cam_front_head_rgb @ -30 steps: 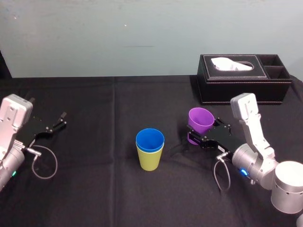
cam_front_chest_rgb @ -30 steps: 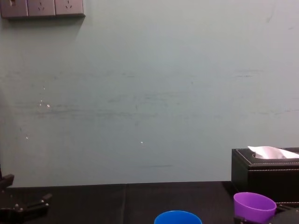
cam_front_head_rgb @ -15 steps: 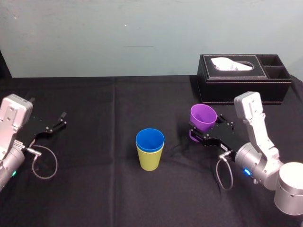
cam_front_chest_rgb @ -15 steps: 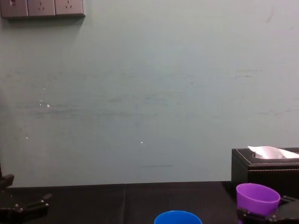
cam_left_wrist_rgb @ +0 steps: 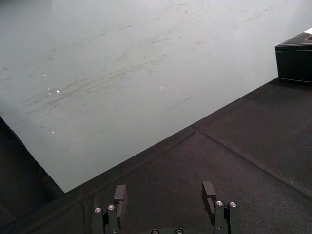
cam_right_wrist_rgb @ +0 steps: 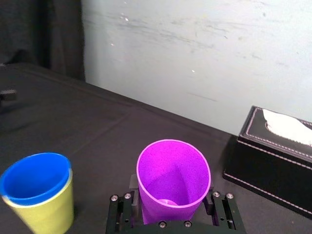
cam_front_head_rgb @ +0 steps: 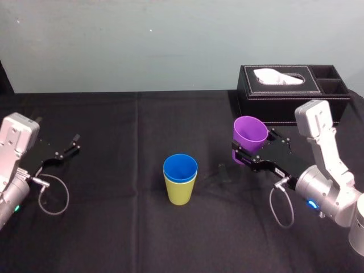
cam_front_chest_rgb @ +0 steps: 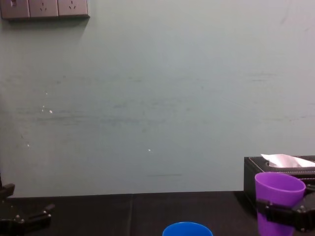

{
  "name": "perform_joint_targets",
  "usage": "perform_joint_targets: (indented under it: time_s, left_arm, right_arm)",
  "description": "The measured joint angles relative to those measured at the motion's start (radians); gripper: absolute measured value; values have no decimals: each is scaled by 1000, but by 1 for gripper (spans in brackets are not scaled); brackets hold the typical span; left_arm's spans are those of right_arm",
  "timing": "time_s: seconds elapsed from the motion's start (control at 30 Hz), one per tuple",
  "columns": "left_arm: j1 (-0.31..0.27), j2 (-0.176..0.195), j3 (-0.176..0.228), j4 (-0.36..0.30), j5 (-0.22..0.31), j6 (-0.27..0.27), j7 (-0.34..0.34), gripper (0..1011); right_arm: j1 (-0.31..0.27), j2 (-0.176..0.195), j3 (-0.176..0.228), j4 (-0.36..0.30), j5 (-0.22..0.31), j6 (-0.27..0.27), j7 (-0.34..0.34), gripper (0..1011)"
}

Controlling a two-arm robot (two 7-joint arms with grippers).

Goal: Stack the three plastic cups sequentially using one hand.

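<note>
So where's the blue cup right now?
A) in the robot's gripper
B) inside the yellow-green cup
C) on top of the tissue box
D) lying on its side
B: the blue cup sits upright, nested in the yellow-green cup. The right gripper holds the purple cup instead, and the left gripper is parked, open, far to the left.

No lettering, label, brand, number or sign can be read anywhere. The purple cup [cam_front_head_rgb: 250, 133], the blue cup [cam_front_head_rgb: 180, 169], the yellow-green cup [cam_front_head_rgb: 181, 193] and the black tissue box [cam_front_head_rgb: 290, 111] all have plain faces. Any marks on the wall sockets [cam_front_chest_rgb: 44, 8] are too small to make out.
</note>
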Motion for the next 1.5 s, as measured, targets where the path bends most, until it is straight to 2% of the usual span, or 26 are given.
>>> perform_joint_targets:
  time_s: [0.37,0.63,1.07,1.5]
  left_arm:
    - [0,0,0,0,0,0,0,1010]
    - [0,0,0,0,0,0,0,1010]
    - [0,0,0,0,0,0,0,1010]
    - [0,0,0,0,0,0,0,1010]
  right_arm:
    - [-42,52,10,-146,56,55,41,742]
    - [-47,84,-16,-224,87,75,60,742]
    - [-14,101,-95,-269,89,86,66,742]
    - [27,87,-165,-248,60,103,64,742]
